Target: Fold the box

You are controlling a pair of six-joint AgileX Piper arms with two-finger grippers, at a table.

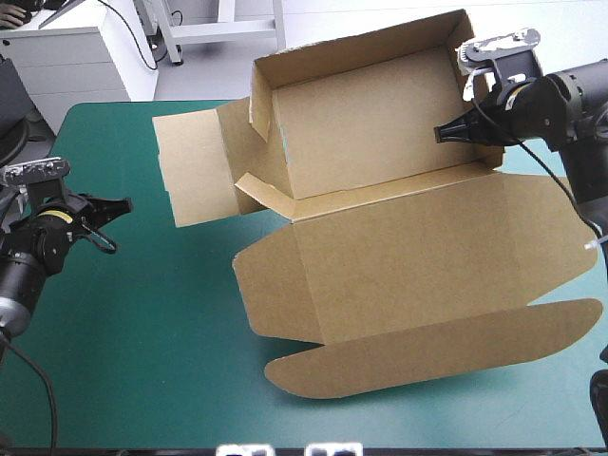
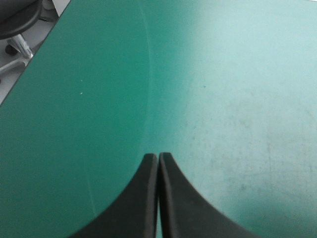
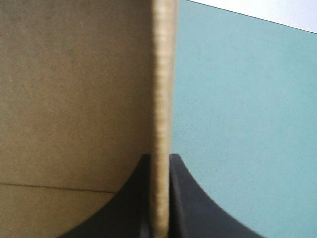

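Observation:
The brown box (image 1: pixel 380 190) lies across the table's middle and right, its far walls raised into a tray, its lid panel (image 1: pixel 418 275) flat toward the near edge. My right gripper (image 1: pixel 454 131) is at the tray's raised right wall, shut on it. In the right wrist view the board's edge (image 3: pixel 162 124) stands between the two black fingers (image 3: pixel 185 198). My left gripper (image 1: pixel 119 205) hovers at the table's left side, apart from the box. Its fingers (image 2: pixel 143 198) meet in a point over bare teal-green cover.
A flat side flap (image 1: pixel 190 166) of the box reaches toward the table's far left. The rounded tuck flap (image 1: pixel 427 356) lies near the front edge. Bare teal-green cover (image 1: pixel 142 323) spreads at the front left.

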